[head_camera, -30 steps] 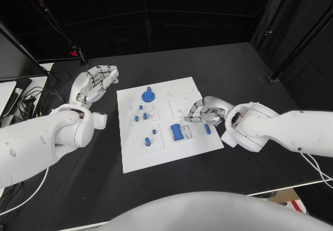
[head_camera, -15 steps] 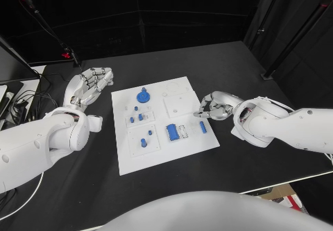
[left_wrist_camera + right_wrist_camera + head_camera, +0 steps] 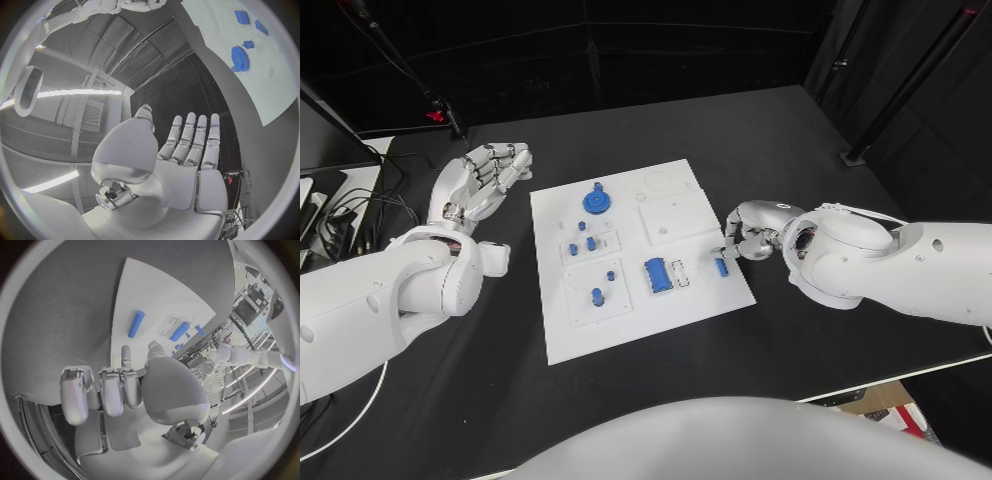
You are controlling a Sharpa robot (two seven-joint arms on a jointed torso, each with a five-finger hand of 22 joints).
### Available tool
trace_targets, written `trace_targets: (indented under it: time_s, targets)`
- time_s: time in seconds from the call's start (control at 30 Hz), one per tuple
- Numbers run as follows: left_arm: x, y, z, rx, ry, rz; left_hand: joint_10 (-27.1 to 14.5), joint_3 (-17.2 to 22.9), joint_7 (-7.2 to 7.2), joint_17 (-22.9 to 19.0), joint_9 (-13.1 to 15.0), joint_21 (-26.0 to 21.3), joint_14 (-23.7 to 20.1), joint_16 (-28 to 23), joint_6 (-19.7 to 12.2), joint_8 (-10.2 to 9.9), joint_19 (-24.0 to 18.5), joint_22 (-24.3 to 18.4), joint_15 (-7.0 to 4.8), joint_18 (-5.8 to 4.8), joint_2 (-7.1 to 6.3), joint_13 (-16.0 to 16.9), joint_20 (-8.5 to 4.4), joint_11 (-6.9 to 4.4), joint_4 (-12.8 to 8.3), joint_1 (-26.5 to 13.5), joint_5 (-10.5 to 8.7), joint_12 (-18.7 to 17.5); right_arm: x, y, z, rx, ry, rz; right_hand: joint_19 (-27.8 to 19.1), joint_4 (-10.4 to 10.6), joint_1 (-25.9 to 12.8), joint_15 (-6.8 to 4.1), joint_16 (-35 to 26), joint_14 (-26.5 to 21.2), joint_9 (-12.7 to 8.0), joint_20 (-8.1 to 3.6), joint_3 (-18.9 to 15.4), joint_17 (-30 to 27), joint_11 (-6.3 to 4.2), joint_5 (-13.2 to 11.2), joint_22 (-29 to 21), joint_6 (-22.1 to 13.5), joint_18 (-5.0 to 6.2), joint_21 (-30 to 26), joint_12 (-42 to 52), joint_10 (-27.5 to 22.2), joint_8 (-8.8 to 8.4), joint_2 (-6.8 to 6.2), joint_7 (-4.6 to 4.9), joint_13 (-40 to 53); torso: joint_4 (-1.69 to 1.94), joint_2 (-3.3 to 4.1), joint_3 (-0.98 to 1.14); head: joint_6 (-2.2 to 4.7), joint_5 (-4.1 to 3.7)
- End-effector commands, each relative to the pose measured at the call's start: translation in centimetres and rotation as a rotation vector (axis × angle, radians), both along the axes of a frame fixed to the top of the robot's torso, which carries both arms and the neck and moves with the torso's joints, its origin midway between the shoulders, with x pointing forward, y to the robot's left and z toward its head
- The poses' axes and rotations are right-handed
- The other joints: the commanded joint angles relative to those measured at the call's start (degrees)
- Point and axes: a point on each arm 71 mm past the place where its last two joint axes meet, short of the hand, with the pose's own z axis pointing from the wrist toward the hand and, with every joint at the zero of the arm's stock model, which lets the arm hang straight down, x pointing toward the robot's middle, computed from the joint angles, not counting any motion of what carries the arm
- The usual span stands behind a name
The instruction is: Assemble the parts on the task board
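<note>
Blue cylindrical peg [image 3: 721,267] is seen lying flat near the task board's [image 3: 689,305] right edge, long axis along it, just beside the clenched, empty right hand [image 3: 750,236]; the flat, spread left hand [image 3: 470,183] is held well away.

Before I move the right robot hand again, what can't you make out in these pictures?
- Contact: head view; right robot hand is beside the blue rod, and its curled fingers hide any touch. In the right wrist view, the rod lies beyond the fingertips.
- Small blue pegs on the task board: too small to tell whether they are seated.
- Blue gear: warped near the left wrist view's rim.
</note>
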Motion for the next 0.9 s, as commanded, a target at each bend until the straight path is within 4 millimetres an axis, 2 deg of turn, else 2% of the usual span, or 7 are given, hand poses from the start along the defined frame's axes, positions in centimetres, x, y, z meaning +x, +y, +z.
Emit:
trace_targets:
  time_s: [0.03,0.3,0.47,0.6,0.73,0.9]
  targets:
    - [-0.2,-0.1,0.7,-0.029,-0.082,-0.028,-0.4,-0.3,7.2,-0.1,-0.1,0.2,-0.4,0.3,-0.4,0.3,0.0,-0.1,-0.05,-0.78,0.55,-0.1,0.02,0.13,0.0,-0.1,0.26,0.2,-0.1,-0.1,-0.1,-0.078,0.02,-0.016,6.0,0.0,-0.7,-0.36,0.1,6.2,0.0,-0.26,-0.3,15.1,-0.37,-0.3,15.1,0.5,-0.86,0.2,0.2,6.0,0.56,-0.01,-0.13,15.1,0.08,0.02,0.02,0.0,0.06]
    - [-0.2,-0.1,0.6,-0.028,-0.082,-0.026,-0.4,-0.3,7.2,-0.1,-0.1,0.2,-0.4,0.3,-0.4,0.3,0.0,-0.1,-0.05,-0.78,0.55,-0.1,0.02,0.13,0.0,-0.1,0.26,0.2,-0.1,0.2,-0.3,-0.094,0.039,-0.011,6.0,0.0,-0.9,-0.42,0.1,6.2,0.1,-0.31,-0.4,15.1,-0.51,-0.5,15.1,0.8,-0.86,0.2,0.2,6.0,0.84,-0.01,-0.29,15.1,0.07,0.01,-0.01,0.0,-0.11]
    - [-0.3,-0.1,0.6,-0.028,-0.081,-0.027,-0.4,-0.4,7.21,-0.1,-0.1,0.2,-0.4,0.4,-0.4,0.3,-0.1,-0.1,-0.05,-0.78,0.57,-0.1,0.02,0.13,0.0,-0.1,0.28,0.3,0.1,0.4,-0.7,-0.107,0.065,-0.008,6.0,-0.1,-0.9,-0.49,0.1,6.2,0.0,-0.36,-0.4,15.1,-0.53,-0.7,15.1,0.5,-0.86,0.2,0.2,6.0,0.66,0.0,-0.3,15.1,0.15,0.04,0.04,0.0,-0.06]
    - [-0.3,0.0,0.6,-0.028,-0.081,-0.025,-0.4,-0.4,7.21,-0.1,-0.1,0.2,-0.4,0.4,-0.4,0.3,-0.1,-0.1,-0.05,-0.78,0.57,-0.1,0.02,0.13,0.0,-0.1,0.28,0.3,0.2,0.6,-0.9,-0.109,0.076,-0.004,6.0,-0.1,-0.8,-0.53,0.1,6.2,-0.2,-0.4,-0.3,15.1,-0.52,-0.8,15.1,0.3,-0.86,0.2,0.2,6.0,0.47,0.0,-0.28,15.1,0.03,0.02,0.0,0.0,0.12]
    - [-0.3,0.1,0.6,-0.027,-0.081,-0.023,-0.4,-0.4,7.21,-0.1,-0.1,0.2,-0.4,0.4,-0.4,0.3,-0.1,-0.1,-0.05,-0.78,0.57,-0.1,0.02,0.13,0.0,-0.1,0.28,0.3,0.3,0.8,-1.1,-0.112,0.089,0.0,6.0,-0.1,-0.4,-0.57,0.1,6.2,-0.5,-0.48,-0.2,15.1,-0.51,-2.2,15.1,0.1,-0.86,0.2,0.2,6.0,0.26,-0.18,-0.25,15.1,0.0,0.02,-0.04,0.0,0.14]
    - [-0.3,0.0,0.6,-0.028,-0.082,-0.025,-0.4,-0.4,7.21,-0.1,-0.1,0.2,-0.4,0.4,-0.4,0.3,-0.1,-0.1,-0.05,-0.78,0.57,-0.1,0.02,0.13,0.0,-0.1,0.28,0.3,0.3,0.9,-1.3,-0.118,0.111,0.002,6.0,-0.3,0.2,-0.57,0.1,6.2,-0.7,-0.5,0.1,15.1,-0.53,-2.6,15.1,0.0,-0.86,0.2,0.2,6.0,0.19,-0.17,-0.27,15.1,0.12,0.05,0.02,0.0,0.1]
